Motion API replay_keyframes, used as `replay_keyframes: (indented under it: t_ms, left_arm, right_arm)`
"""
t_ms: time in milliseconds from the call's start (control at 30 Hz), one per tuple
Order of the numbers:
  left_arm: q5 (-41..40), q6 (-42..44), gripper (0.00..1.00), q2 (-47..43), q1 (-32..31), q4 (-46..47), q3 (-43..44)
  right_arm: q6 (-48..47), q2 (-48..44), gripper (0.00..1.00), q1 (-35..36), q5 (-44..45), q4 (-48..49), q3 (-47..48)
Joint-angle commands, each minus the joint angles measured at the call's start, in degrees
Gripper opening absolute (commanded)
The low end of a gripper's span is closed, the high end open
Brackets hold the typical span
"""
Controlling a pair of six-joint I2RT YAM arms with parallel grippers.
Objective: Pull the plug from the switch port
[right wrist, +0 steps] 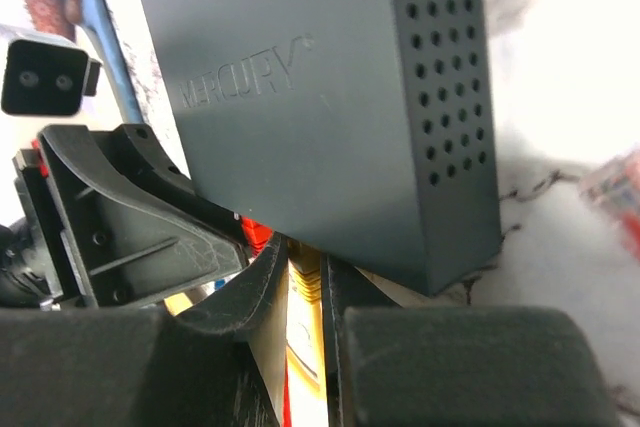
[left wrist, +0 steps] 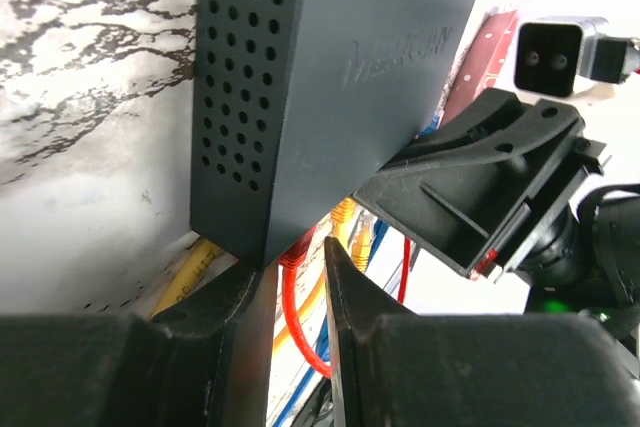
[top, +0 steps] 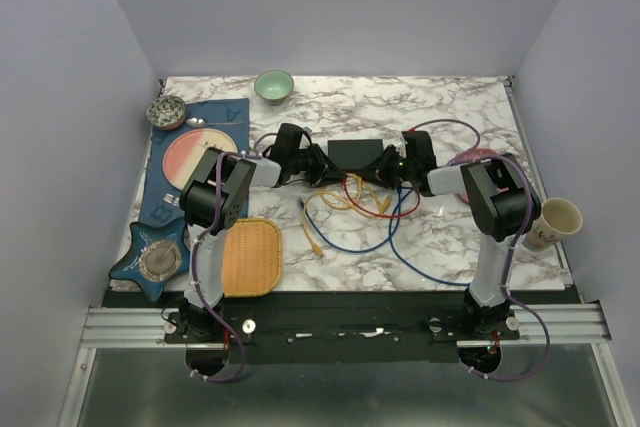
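Observation:
The flat black switch (top: 357, 152) lies at the table's middle, its port edge facing the arms, with red (top: 362, 194) and yellow (top: 338, 202) cables running out of it. My left gripper (top: 313, 165) reaches in from the left. In the left wrist view its jaws (left wrist: 293, 262) stand a little apart around a red plug (left wrist: 296, 250) under the switch (left wrist: 330, 77), with daylight beside the red cable. My right gripper (top: 390, 172) comes from the right. In the right wrist view it (right wrist: 306, 267) is shut on a yellow plug (right wrist: 306, 285) seated in the switch (right wrist: 330, 117).
An orange wicker tray (top: 250, 257) and a blue star dish (top: 150, 257) lie front left. A pink plate (top: 195, 155) on a blue mat, a speckled bowl (top: 166, 110) and a green bowl (top: 273, 85) stand at back left. A paper cup (top: 555, 222) stands at right.

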Motion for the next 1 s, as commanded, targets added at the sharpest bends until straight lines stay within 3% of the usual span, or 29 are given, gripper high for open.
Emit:
replay_keyframes:
  t_ms: [0, 233, 600, 733, 967]
  left_arm:
    - [-1.8, 1.1, 0.29, -1.9, 0.7, -0.6, 2.0]
    - [-6.4, 3.6, 0.29, -5.9, 4.5, -5.4, -0.4]
    - [-6.1, 4.2, 0.29, -7.2, 2.2, -3.9, 1.0]
    - [-6.2, 4.2, 0.29, -7.6, 2.7, -3.8, 0.1]
    - [-6.8, 3.5, 0.3, -8.4, 4.4, -3.3, -2.4]
  right_arm:
    - [-5.2, -2.0, 0.0, 2.7, 0.2, -10.4, -1.5]
    - [-6.7, -3.6, 0.0, 3.6, 1.1, -13.9, -3.3]
    - [-7.9, -3.8, 0.0, 3.7, 1.5, -14.8, -3.5]
    - [-14.3, -9.8, 0.0, 3.7, 10.0, -26.1, -3.5]
    - [-22.9, -20.0, 0.0, 3.7, 21.0, -36.5, -6.3]
